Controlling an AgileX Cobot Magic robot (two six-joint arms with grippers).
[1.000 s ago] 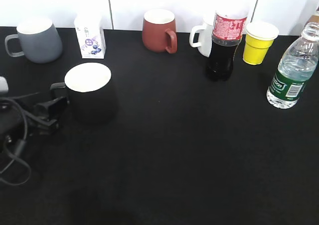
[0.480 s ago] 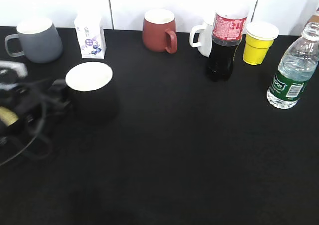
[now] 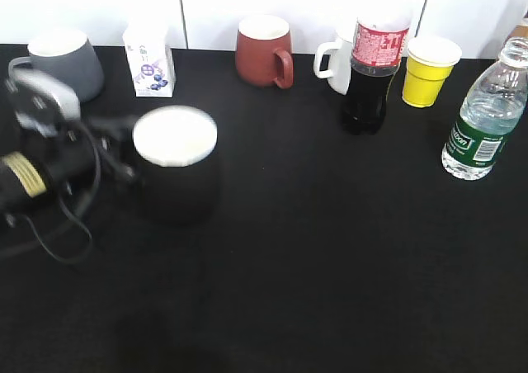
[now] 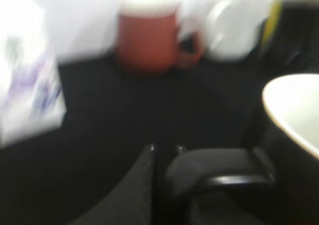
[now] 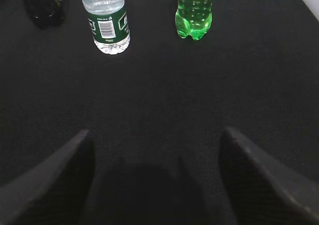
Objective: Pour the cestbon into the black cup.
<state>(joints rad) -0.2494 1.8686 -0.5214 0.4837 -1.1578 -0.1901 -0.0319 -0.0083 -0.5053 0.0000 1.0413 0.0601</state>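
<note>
Now | left gripper (image 4: pixel 199 185) clamps black cup (image 3: pixel 176 162) handle | right gripper (image 5: pixel 154 180) wide, empty

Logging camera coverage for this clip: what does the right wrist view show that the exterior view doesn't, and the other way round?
Only the right wrist view shows a bright green bottle beside the cestbon, plus the right gripper, its fingers spread wide over bare cloth. Only the exterior view shows the black cup with the left gripper at its handle, the grey mug, dark red mug, yellow cup and milk carton. Both show the cestbon and the cola bottle, standing upright.
</note>
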